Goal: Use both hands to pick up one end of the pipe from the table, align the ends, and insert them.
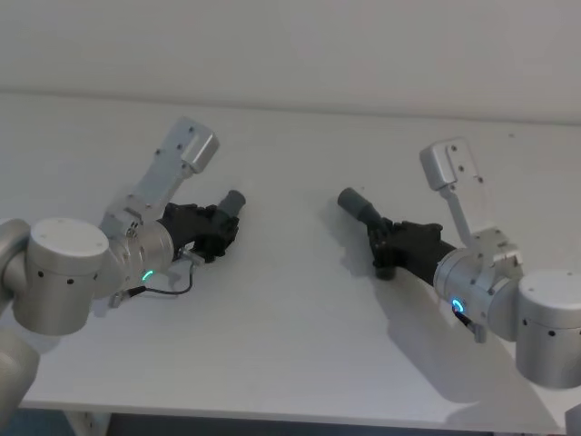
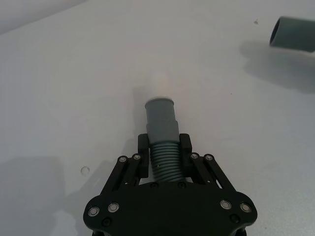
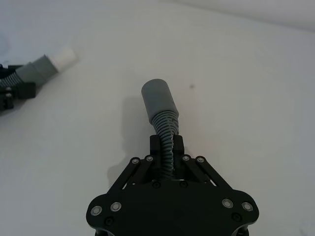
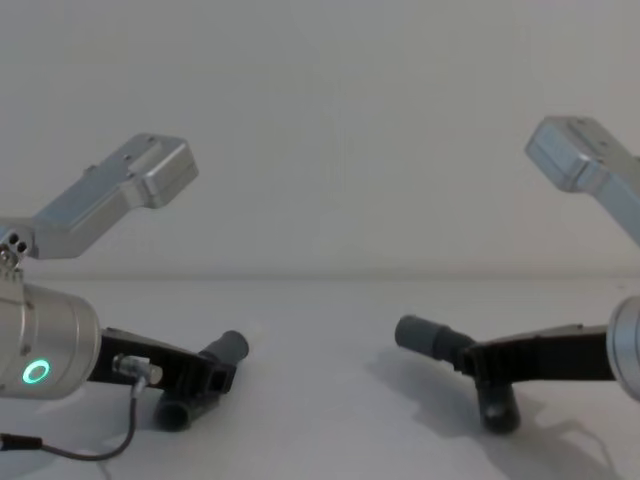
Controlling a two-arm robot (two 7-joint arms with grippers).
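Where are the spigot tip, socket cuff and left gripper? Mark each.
spigot tip (image 3: pixel 64 58): right wrist view, white end.
socket cuff (image 3: pixel 158 98): right wrist view, cuff's side.
left gripper (image 2: pixel 164 147): left wrist view, between fingertips.

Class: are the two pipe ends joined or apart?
Apart. Bare table separates spigot and socket; left gripper holds the spigot piece, right gripper the socket piece.
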